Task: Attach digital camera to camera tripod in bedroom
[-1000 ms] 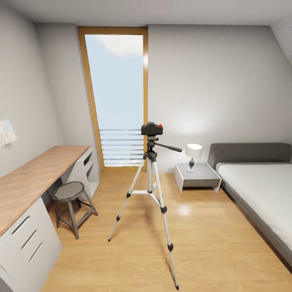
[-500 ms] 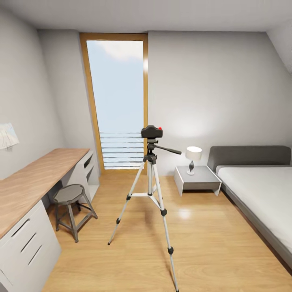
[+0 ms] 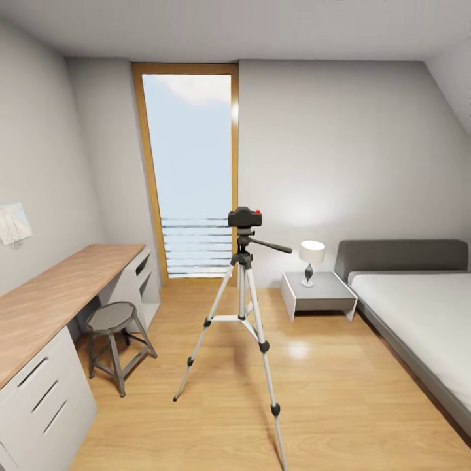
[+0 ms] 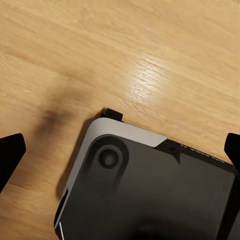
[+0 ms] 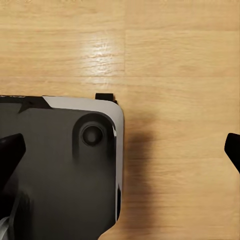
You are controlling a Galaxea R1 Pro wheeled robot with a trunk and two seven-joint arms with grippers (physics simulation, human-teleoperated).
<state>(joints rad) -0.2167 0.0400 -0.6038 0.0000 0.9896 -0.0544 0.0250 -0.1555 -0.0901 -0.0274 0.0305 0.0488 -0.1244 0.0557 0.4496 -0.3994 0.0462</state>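
The digital camera (image 3: 244,216) is sitting atop the camera tripod (image 3: 243,314), which is standing on the bedroom's wood floor (image 3: 327,386). The left gripper (image 4: 120,150) and right gripper (image 5: 120,150) are hanging spread wide and empty above the robot's dark base (image 4: 150,195), well apart from the tripod.

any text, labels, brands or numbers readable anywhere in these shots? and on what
None can be read.
Robot base: faint pale marks near its edge in the left wrist view, too small and blurred to read.
Wall picture: sketchy lines, no legible words.
Digital camera and camera tripod: no visible lettering.
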